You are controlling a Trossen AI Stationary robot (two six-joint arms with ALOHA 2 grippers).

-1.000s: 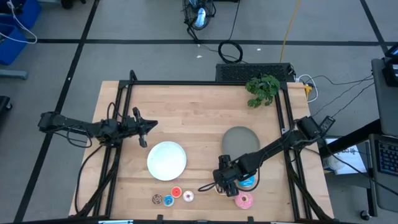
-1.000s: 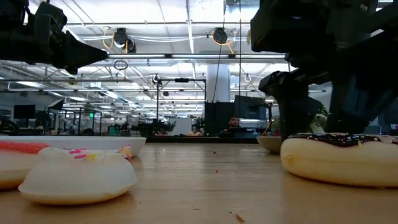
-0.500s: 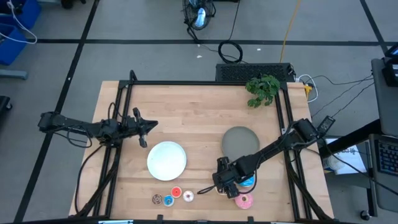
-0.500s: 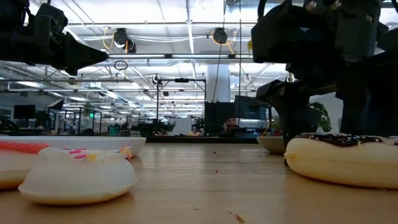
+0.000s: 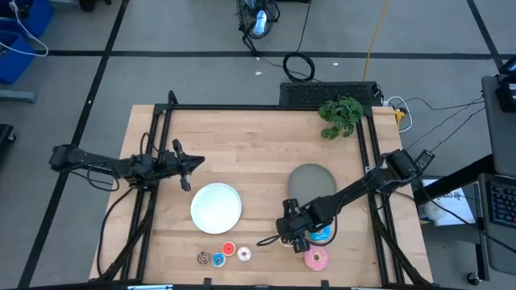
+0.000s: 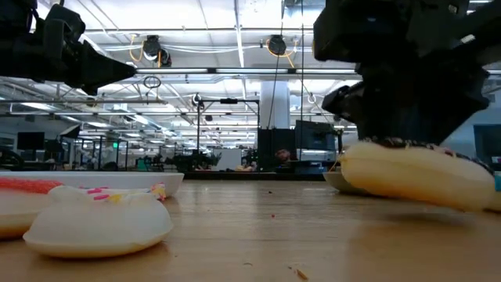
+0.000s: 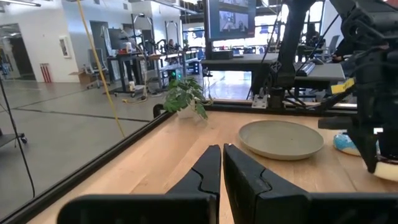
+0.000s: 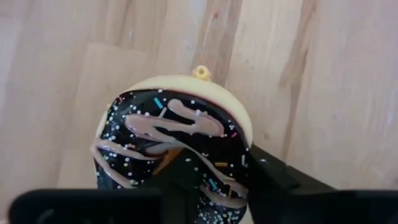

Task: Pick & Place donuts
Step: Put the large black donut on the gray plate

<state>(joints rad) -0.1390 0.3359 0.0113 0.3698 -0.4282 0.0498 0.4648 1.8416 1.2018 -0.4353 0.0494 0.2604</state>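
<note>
My right gripper [image 8: 214, 168]: clamped on the chocolate-sprinkled donut [image 8: 177, 134], a glossy, cream-sided ring, tilted above the wood-grain table [image 6: 258, 235].
My left gripper [image 7: 221, 168]: fingers pressed together, empty.

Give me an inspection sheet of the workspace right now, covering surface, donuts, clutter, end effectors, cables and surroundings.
Surface: wooden table, a few crumbs near the front in the low view.
Job's things: chocolate-sprinkled donut held tilted off the wood; blue donut and pink donut beside it; four mini donuts in a row near the front edge.
Clutter: white plate, grey plate, small plant.
End effectors: right end effector shut on the chocolate-sprinkled donut; left end effector shut, empty, raised over the table's left side.
Cables: loose cables on the floor behind and to the right of the table.
Surroundings: open lab floor, blue bins far left; a few people seated in the background.
</note>
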